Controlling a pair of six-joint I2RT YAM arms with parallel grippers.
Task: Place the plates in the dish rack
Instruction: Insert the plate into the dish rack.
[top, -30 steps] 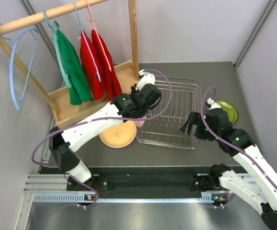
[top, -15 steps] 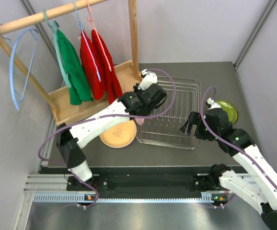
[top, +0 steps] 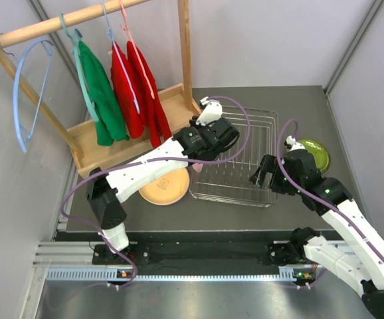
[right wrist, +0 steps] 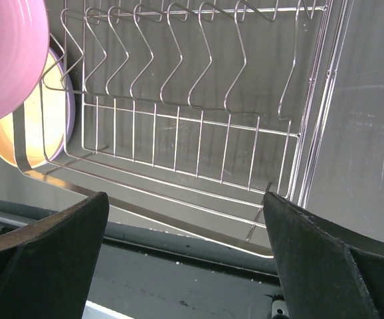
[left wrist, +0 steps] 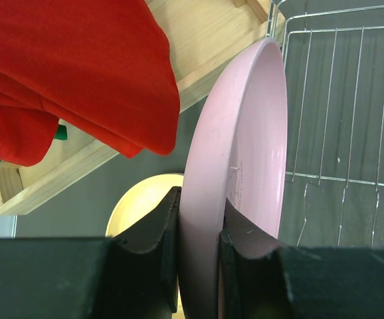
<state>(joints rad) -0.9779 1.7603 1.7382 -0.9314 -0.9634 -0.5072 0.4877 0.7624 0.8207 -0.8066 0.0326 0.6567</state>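
Left wrist: smooth round pink plate (left wrist: pixel 245 166) in jaws, nr wire rack (left wrist: pixel 338 29).

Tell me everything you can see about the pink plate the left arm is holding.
The pink plate is round, smooth and matte, plastic by its look, with a shallow raised rim and a faint mark on its surface. It is held on edge, nearly upright, its rim pinched between the two fingers of the left gripper. It hangs by the left end of the dish rack, in no slot yet, touching nothing else visible.
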